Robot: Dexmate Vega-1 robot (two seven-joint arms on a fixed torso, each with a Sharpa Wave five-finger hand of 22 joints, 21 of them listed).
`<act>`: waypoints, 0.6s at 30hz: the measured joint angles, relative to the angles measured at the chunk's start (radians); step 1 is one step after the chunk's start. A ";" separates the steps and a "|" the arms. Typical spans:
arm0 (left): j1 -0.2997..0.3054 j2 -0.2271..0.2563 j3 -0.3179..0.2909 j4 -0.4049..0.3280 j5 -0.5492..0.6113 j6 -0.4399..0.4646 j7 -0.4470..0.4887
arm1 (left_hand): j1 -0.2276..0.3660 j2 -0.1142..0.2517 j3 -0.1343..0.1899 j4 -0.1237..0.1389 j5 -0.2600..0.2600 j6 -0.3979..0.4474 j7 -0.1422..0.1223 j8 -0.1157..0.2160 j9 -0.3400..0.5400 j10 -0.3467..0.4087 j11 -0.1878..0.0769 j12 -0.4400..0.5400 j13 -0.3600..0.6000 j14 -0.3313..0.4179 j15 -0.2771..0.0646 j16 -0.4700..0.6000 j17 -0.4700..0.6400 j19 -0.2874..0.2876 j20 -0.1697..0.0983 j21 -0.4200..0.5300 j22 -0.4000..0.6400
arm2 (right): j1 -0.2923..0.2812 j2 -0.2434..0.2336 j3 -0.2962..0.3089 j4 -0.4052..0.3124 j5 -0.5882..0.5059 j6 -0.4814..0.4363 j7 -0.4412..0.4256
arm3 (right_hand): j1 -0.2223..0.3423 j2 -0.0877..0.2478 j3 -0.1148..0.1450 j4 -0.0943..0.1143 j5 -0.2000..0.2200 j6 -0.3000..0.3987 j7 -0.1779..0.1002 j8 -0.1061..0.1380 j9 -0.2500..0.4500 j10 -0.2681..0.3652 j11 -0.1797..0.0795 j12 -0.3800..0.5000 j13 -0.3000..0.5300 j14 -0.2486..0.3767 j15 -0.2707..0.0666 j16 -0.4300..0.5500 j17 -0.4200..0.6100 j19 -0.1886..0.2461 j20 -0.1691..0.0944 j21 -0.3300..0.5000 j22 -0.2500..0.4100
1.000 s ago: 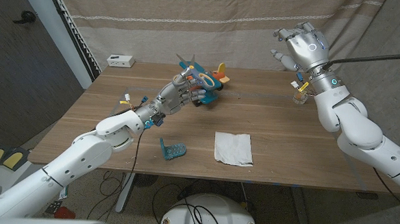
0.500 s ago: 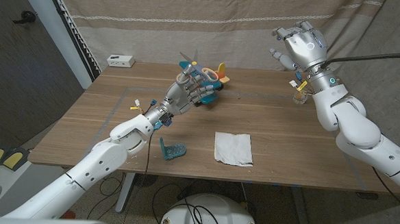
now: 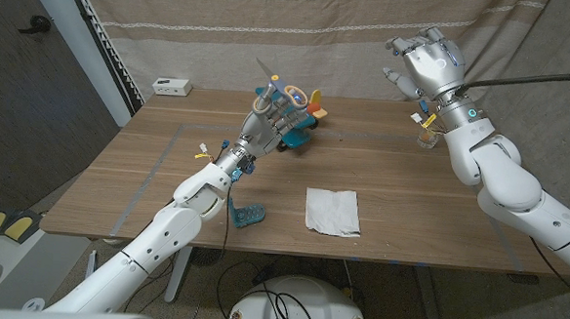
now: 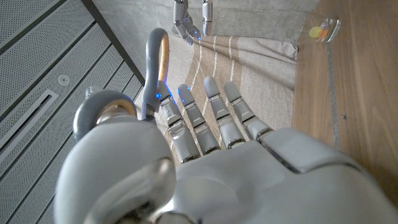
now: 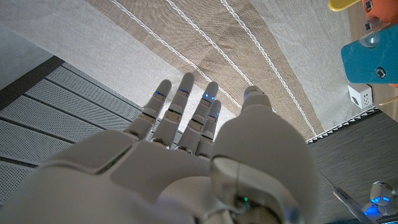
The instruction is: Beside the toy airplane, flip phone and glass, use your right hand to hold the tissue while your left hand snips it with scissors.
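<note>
1. At the table's near edge, right of centre, one white tissue lies flat and unfolded, untouched by either hand.
2. Handling, judged: thin, soft and very light; likely to slide or crumple under a push. Best taken by pinching one edge or corner so the sheet hangs or stretches taut for the cut.
3. One flip phone, teal and open, lies just left of the tissue, near but apart from it. Scissors judged rigid; hold belongs at the handle loops.
4. Left hand is raised above the table by the toy airplane, fingers apart, grasping the scissors by their handle loops.
5. Right hand is lifted high over the far right corner, fingers spread, nothing in it.
6. Count: one tissue, one scissors, one flip phone, one airplane, one glass behind the right wrist. A small white box sits at the far left edge.
</note>
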 measured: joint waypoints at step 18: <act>-0.059 -0.103 0.032 0.104 -0.061 -0.061 -0.148 | 0.041 0.007 0.000 0.000 0.015 -0.024 0.001 -0.029 -0.008 -0.067 0.002 -0.108 -0.058 -0.104 0.007 -0.104 -0.048 -0.033 0.000 -0.005 -0.025 | 0.007 0.002 -0.005 -0.011 -0.025 0.000 0.027 | 0.000 0.000 0.003 -0.003 0.000 0.000 0.000 -0.003 0.000 0.000 0.000 0.000 0.000 0.000 0.000 0.000 -0.005 0.004 0.004 -0.004 0.000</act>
